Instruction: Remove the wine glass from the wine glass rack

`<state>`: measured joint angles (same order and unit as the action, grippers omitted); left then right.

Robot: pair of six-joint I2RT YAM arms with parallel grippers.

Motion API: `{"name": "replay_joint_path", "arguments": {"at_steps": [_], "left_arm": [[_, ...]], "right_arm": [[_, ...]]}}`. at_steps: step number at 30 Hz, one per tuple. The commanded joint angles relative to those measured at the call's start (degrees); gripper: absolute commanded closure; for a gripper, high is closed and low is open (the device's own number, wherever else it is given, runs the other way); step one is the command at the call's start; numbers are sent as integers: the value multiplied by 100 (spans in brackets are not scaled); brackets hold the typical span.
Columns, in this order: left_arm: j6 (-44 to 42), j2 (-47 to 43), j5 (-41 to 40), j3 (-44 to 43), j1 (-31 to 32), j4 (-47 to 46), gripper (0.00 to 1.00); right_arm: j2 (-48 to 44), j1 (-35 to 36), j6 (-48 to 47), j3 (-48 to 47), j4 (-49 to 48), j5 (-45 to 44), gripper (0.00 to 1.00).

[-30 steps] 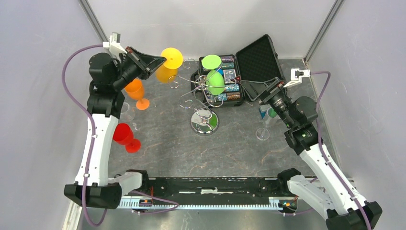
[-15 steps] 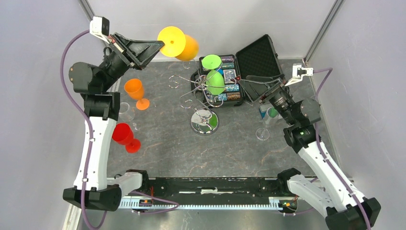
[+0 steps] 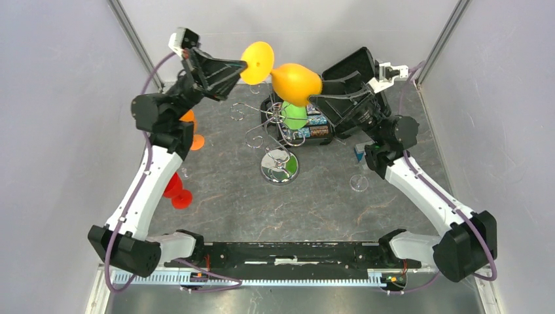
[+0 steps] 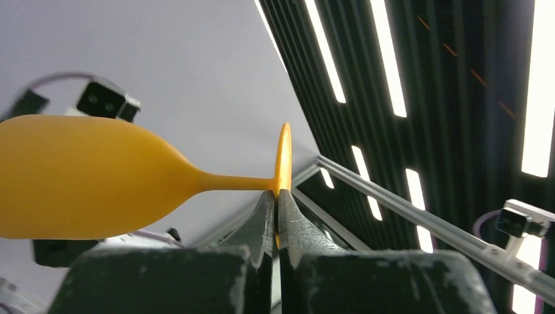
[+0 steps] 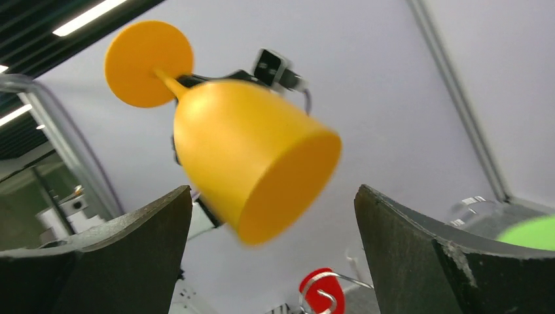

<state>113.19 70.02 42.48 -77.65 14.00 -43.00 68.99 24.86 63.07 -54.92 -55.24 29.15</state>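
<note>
A yellow wine glass point(image 3: 294, 83) hangs sideways in the air above the back of the table, clear of the wine glass rack point(image 3: 279, 167). My left gripper point(image 3: 243, 65) is shut on the rim of its round foot point(image 4: 283, 157), with the bowl point(image 4: 78, 176) pointing away to the right. My right gripper point(image 3: 322, 93) stands open just right of the bowl, whose mouth point(image 5: 288, 186) faces in between the fingers without touching them. A green glass point(image 3: 296, 115) still hangs on the rack's wire arms point(image 3: 260, 124).
An open black case point(image 3: 350, 82) lies behind the rack. An orange glass point(image 3: 192, 127) and a red glass point(image 3: 175, 191) stand at the left, partly behind the left arm. A clear glass point(image 3: 358, 182) stands at the right. A red disc point(image 5: 324, 286) shows behind a wire curl.
The left arm rose and swung right, carrying the yellow glass over the rack and tipping it sideways. The right arm lifted and turned toward the bowl, its fingers still open.
</note>
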Motion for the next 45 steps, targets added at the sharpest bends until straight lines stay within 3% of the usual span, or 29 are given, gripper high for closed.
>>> {"name": "replay_joint_path", "arguments": {"at_steps": [1, 6, 9, 12, 14, 16, 18, 22, 30, 36, 38, 39, 45], "left_arm": [[678, 4, -350, 48, 756, -695, 98], [435, -202, -546, 179, 946, -390, 98], [314, -289, -587, 186, 954, -275, 98], [298, -334, -627, 198, 954, -262, 98], [309, -362, -648, 189, 951, -281, 98], [307, -376, -662, 144, 961, -318, 98], [284, -382, -649, 93, 959, -309, 98], [268, -405, -636, 56, 961, -296, 98], [284, -459, -626, 227, 974, -266, 98], [451, -406, -591, 263, 975, -512, 98], [481, -397, -568, 266, 978, -603, 98], [469, -400, -557, 274, 978, -625, 96], [-228, -456, -418, 224, 972, -678, 46]], "right_arm": [[130, 212, 276, -616, -1185, 454, 2], [9, 398, 619, -312, -2295, 390, 14], [-123, 461, 757, -190, -2545, 383, 25], [-256, 501, 836, -125, -2662, 378, 30], [-315, 519, 828, -91, -2672, 364, 27], [-354, 528, 852, -14, -2612, 326, 11], [-390, 534, 884, 103, -2658, 236, 5], [-322, 554, 1104, 126, -2804, 231, 10], [174, 854, 1203, -565, -2742, 396, 43], [176, 889, 1189, -454, -3062, 222, 89], [68, 890, 1042, -366, -2970, 141, 100], [-3, 896, 924, -341, -2860, 106, 100], [-493, 891, 28, -221, -1915, -50, 100]]}}
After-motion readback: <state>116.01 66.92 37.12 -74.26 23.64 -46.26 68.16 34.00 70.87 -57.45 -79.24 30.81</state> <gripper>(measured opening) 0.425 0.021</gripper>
